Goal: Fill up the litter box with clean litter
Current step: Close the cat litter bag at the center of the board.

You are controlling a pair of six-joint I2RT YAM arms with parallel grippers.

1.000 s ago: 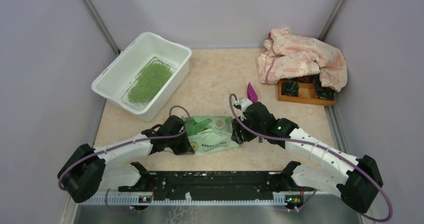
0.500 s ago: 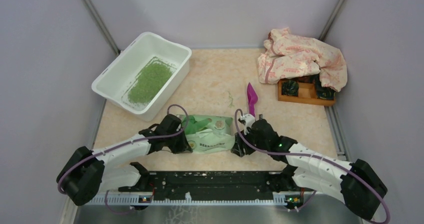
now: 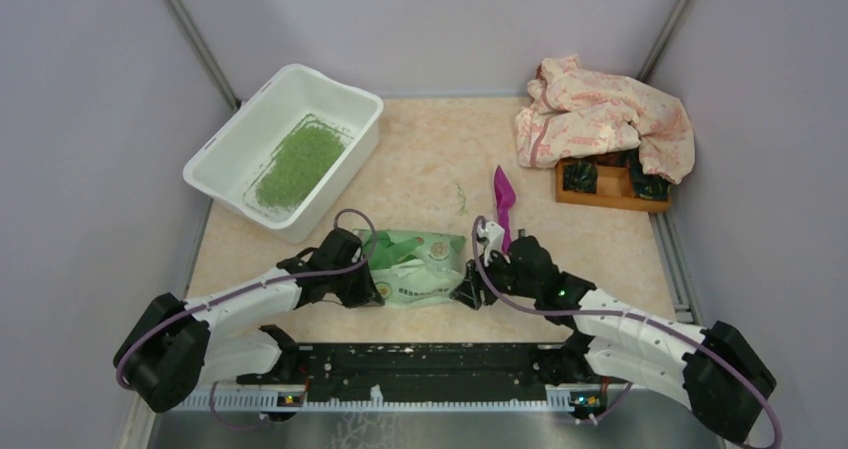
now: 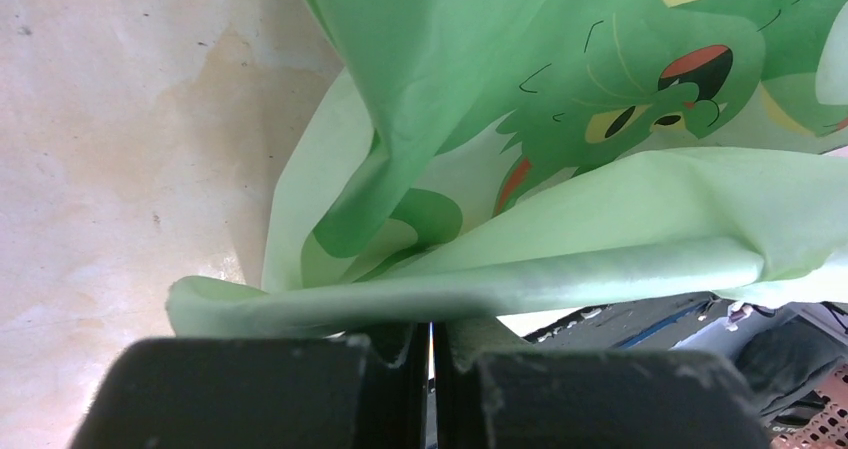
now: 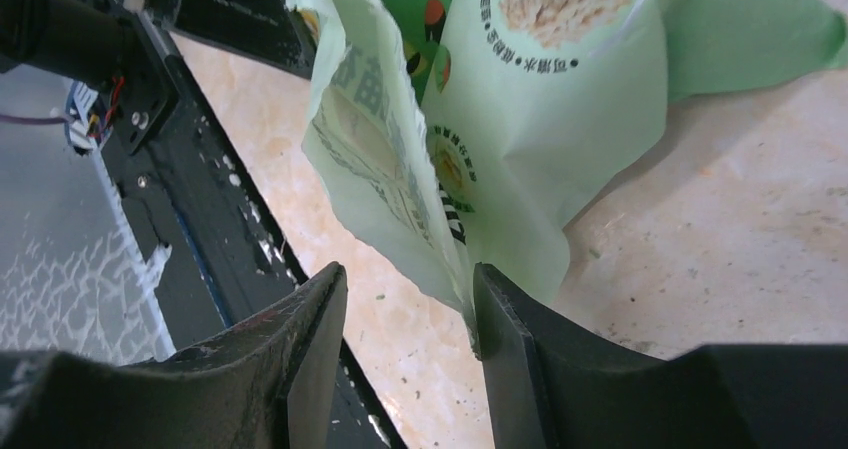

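Left gripper (image 4: 432,334) is seen pinched tight on a folded edge of the light green printed bag (image 3: 420,269), the film being squeezed flat between its jaws. Right gripper (image 5: 410,289) is held apart at the opposite end of the bag, and a loose corner of film hangs between its fingers without yet being clamped. From above, the bag is found lying crumpled on the table (image 3: 420,159) between the two arms, near their bases.

The litter box (image 3: 330,81) is set at the far left of the table, well apart from the bag, and a patch of clean litter (image 3: 298,161) is spread over part of its floor, with much of the white bottom left bare. More filling is judged to be needed.

The bag is judged to be thin, soft and slippery, so it is expected to sag and fold wherever it is unsupported. Its contents are loose granules, likely to shift with every tilt and to spill easily; a few green grains (image 3: 460,199) are scattered on the table already. Hold is best taken on doubled film at the two end seams, so that the mouth can be tipped over the tub.
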